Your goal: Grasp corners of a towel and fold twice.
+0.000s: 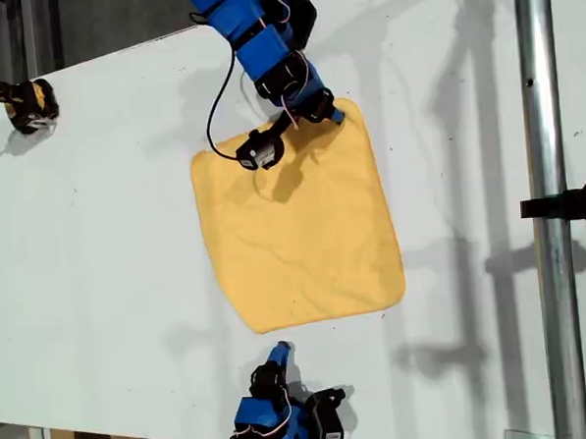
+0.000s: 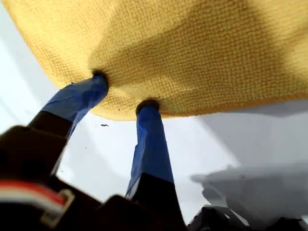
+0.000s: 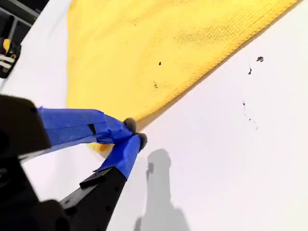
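Observation:
The yellow-orange towel [image 1: 298, 229] lies flat and unfolded on the white table [image 1: 99, 269], only slightly tilted. My first gripper [image 1: 319, 112] reaches in from the exterior view's top and is open. Its two blue-taped fingertips [image 2: 99, 79] rest on the towel [image 2: 192, 48] at the far edge, near the upper right corner [image 1: 351, 108]. My second gripper [image 1: 280, 351] comes from the exterior view's bottom and is shut, with nothing between its fingers. Its tips [image 3: 134, 132] sit on the table just off the towel's [image 3: 144, 48] near corner [image 1: 264, 329].
A black and yellow object [image 1: 31, 103] sits at the exterior view's top left. A metal pole [image 1: 544, 167] with a black clamp [image 1: 577, 203] runs down the exterior view's right side. Bare white table surrounds the towel.

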Controlling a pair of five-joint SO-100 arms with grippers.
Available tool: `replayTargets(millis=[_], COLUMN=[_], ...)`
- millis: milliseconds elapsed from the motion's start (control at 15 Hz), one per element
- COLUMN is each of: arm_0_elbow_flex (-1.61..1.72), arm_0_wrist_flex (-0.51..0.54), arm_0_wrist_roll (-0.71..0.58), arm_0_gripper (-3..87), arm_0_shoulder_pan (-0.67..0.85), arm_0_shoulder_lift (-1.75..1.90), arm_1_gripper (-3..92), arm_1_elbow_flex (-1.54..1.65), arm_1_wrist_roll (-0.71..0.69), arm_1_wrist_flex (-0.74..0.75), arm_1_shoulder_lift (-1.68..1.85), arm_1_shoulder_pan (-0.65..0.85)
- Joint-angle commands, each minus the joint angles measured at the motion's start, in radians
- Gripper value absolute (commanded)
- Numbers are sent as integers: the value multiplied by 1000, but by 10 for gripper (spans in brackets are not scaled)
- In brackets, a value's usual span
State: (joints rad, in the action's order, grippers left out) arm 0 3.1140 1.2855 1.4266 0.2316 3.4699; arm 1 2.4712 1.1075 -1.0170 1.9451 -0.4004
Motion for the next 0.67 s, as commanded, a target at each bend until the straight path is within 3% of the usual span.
replayTargets(millis=[0,333,533,600], arm_0_elbow_flex=[6,6,6,6], arm_0_wrist_flex=[6,6,6,6], arm_0_wrist_roll=[14,23,23,21], arm_0_gripper=[-10,-10,-10,-10], arm_0_shoulder_pan=[-11,-23,-21,-21], arm_0_shoulder_lift=[8,8,8,8], arm_1_gripper=[140,232,191,128], arm_1_elbow_flex=[-28,-72,-104,-137], arm_1_wrist_roll=[8,20,40,40], arm_1_wrist_flex=[15,-8,12,6], arm_1_shoulder_lift=[-23,-71,-160,-206], arm_1_shoulder_pan=[-18,-41,-52,-49])
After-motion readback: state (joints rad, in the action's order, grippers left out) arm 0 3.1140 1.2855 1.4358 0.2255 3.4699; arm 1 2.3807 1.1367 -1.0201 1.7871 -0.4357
